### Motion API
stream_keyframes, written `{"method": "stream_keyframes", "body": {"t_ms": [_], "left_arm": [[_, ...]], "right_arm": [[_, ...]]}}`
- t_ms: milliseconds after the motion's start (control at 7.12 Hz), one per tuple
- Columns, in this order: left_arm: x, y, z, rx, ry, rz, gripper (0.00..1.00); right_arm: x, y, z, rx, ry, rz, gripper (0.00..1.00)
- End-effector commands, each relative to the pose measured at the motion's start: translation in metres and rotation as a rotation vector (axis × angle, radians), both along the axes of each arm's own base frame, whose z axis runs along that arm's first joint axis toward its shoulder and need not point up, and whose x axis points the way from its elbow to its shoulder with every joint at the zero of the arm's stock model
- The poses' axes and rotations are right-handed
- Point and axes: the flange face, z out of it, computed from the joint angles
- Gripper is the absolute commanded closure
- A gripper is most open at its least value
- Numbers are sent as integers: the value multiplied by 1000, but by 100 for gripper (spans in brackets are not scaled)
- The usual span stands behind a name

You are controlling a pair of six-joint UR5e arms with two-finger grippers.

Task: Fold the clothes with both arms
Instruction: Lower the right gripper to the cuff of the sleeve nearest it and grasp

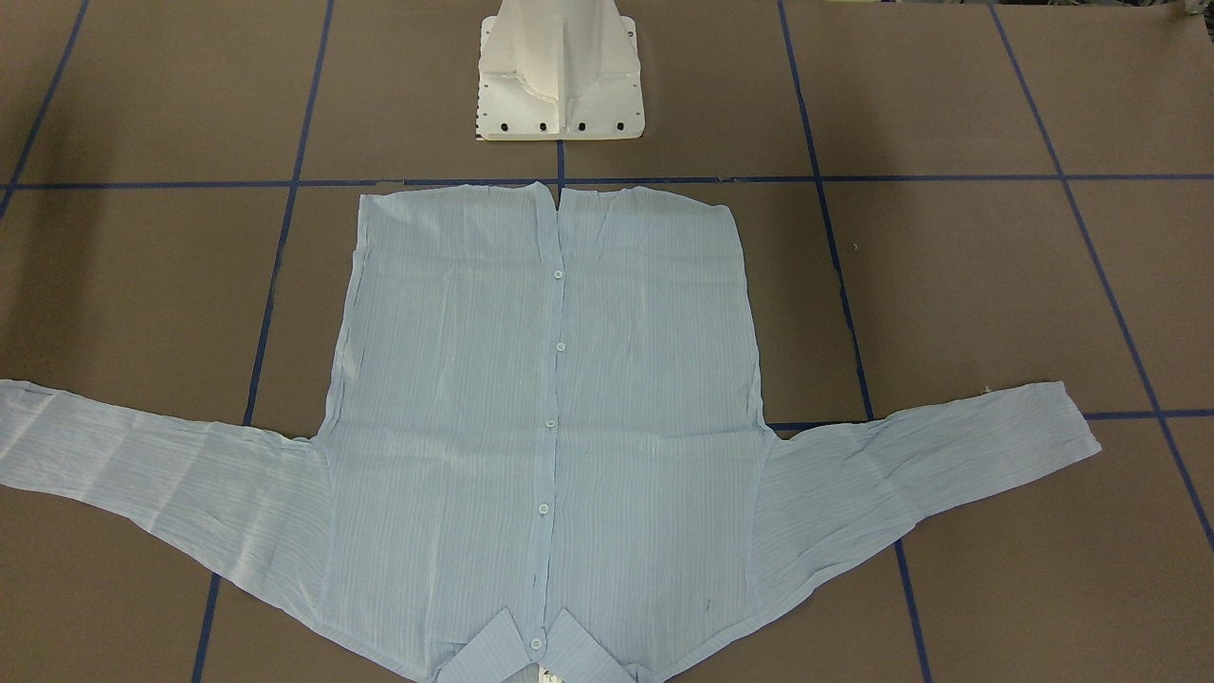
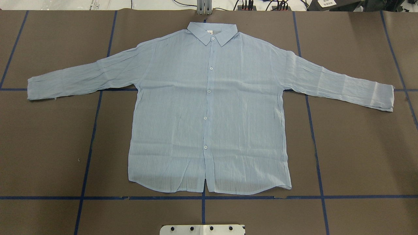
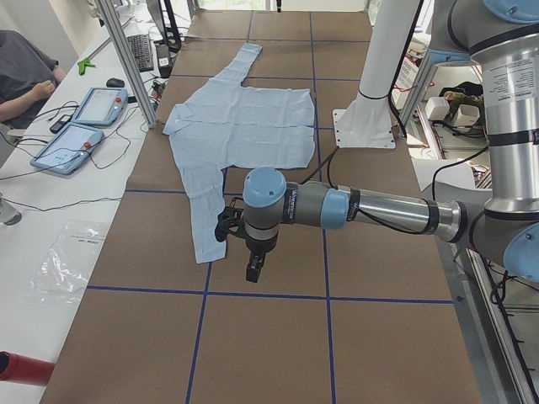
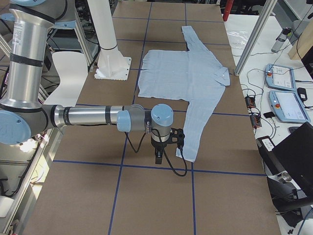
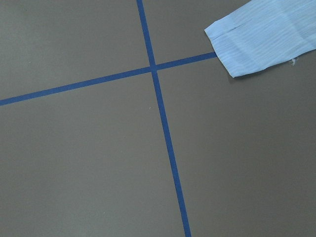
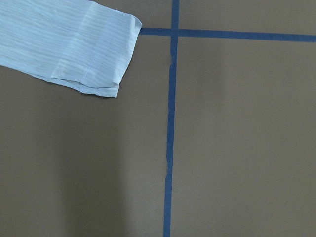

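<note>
Both ends of the desk [image 2: 359,147] have a gripper hanging well above them: the left gripper [image 3: 252,271] just off one cuff, the right gripper [image 4: 158,156] just off the other. Whether either is wide or narrow, I cannot tell. One light blue shirt [image 2: 209,107] lies flat and buttoned mid-desk, hem toward the robot's edge, sleeves spread toward both ends, collar at the far edge.

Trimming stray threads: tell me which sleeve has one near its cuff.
The sleeve on the robot's left: a short white thread sticks out beside its cuff; the right sleeve shows none.
</note>
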Motion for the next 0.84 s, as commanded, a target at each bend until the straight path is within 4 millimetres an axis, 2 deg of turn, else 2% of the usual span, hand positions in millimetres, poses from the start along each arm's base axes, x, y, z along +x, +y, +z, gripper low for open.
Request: {"method": "stream_keyframes", "body": {"t_ms": [0, 281, 703], "left_arm": [[0, -5, -9, 26, -1, 1, 0], [1, -24, -26, 59, -4, -7, 0], [2, -70, -63, 202, 0, -5, 0]], "right_arm": [[0, -2, -4, 9, -1, 0, 0], [-2, -12, -23, 113, -13, 0, 0], [-29, -32, -35, 82, -19, 29, 0]]}}
